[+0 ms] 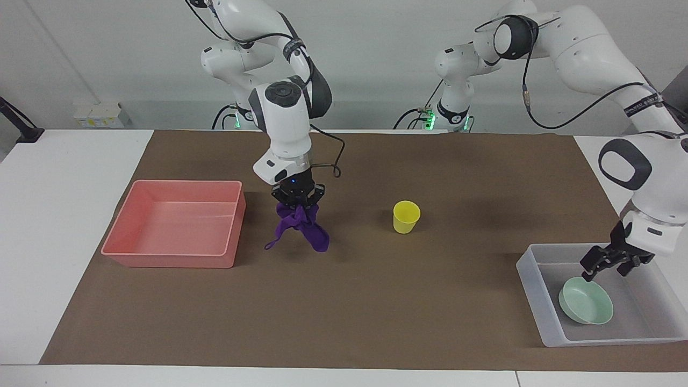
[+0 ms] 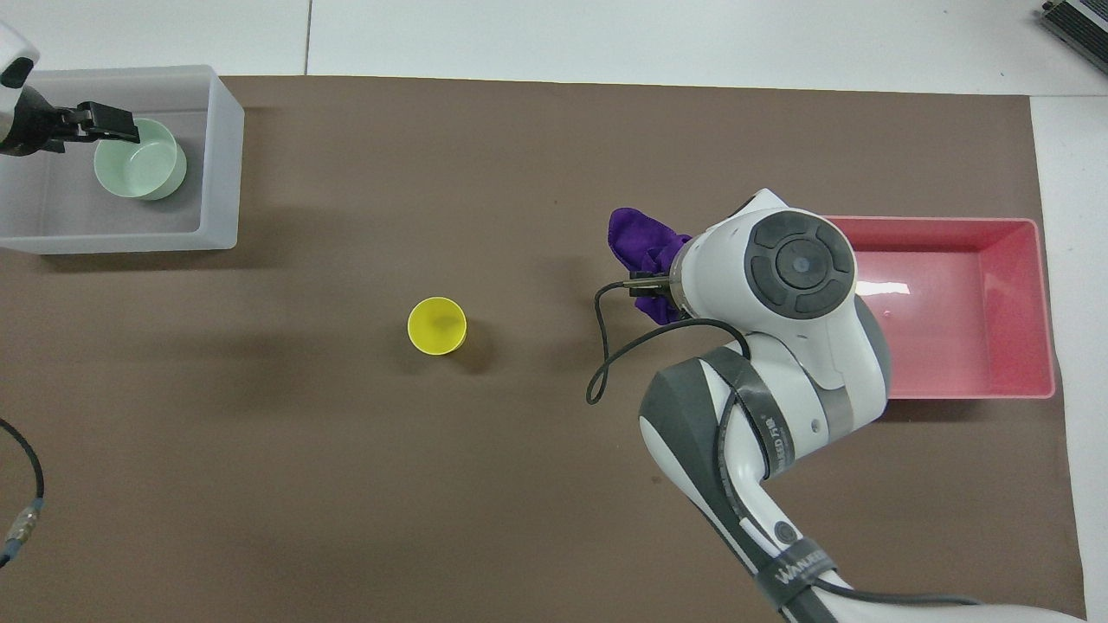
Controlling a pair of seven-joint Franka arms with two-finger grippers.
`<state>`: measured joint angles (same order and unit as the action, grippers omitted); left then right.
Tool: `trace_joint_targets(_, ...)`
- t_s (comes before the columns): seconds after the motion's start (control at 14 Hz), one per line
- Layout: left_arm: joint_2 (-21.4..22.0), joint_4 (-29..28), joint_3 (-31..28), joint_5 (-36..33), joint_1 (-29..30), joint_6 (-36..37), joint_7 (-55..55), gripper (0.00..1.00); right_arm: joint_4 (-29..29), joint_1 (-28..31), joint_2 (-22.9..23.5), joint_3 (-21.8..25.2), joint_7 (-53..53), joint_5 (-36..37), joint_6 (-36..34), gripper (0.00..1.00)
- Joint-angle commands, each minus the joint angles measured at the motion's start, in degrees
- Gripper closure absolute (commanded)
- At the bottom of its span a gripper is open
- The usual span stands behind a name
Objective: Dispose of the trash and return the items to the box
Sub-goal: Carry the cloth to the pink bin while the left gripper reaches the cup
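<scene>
My right gripper point(image 1: 297, 205) is shut on the purple cloth point(image 1: 302, 226) and holds it up over the brown mat beside the pink tray; the cloth hangs down with its thin strip dangling. In the overhead view the cloth point(image 2: 639, 242) shows partly under the right wrist. The yellow cup point(image 1: 406, 216) stands upright mid-mat and also shows in the overhead view point(image 2: 437, 325). The mint-green bowl point(image 1: 586, 307) lies in the translucent box point(image 1: 529, 287) at the left arm's end. My left gripper point(image 1: 606, 273) is open and empty just above the bowl point(image 2: 143, 163).
The pink tray point(image 1: 172, 259) sits empty at the right arm's end of the mat, its rim point(image 2: 952, 394) partly covered by the right arm in the overhead view. The box wall point(image 2: 222, 156) shows at the mat's edge. A black cable loops from the right wrist.
</scene>
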<state>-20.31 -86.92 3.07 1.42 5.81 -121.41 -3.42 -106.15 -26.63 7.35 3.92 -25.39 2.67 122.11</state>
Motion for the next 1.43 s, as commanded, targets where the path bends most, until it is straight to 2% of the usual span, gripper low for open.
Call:
trace_joint_targets(0.0, 11.06, -12.81, -0.87, 0.42, -5.17, 1.43, 0.77, 0.0, 1.47, 0.61, -1.19, 0.03, -1.24, 0.32, -2.48, 1.0)
trace_joint_targets(0.14, 13.53, -15.63, -0.87, 0.42, -9.04, 1.52, 3.93, 0.0, 1.56, 0.79, -2.68, 0.56, -1.06, 0.32, -3.71, 1.0)
trace_joint_targets(0.5, 16.17, -22.92, -0.87, 0.42, -18.8, -1.54, 7.1, 0.0, 1.47, 4.38, -5.14, 0.47, 1.39, 0.32, -6.79, 1.0)
trace_joint_targets(0.71, 16.36, -28.2, -0.96, 0.42, -23.46, -7.94, 12.98, 0.0, 1.29, 7.81, -5.76, 0.47, 6.65, 0.23, -7.93, 1.0)
trace_joint_targets(1.14, 15.83, -36.2, -0.87, 0.42, -27.96, -18.32, 15.11, 0.0, -2.48, 17.03, -7.08, 0.47, 19.22, -0.12, -7.32, 1.0)
trace_joint_targets(1.36, 15.57, -38.31, -0.87, 0.42, -28.75, -20.36, 15.02, 0.0, -5.37, 22.13, -7.26, 0.47, 25.89, -1.97, -5.31, 1.0)
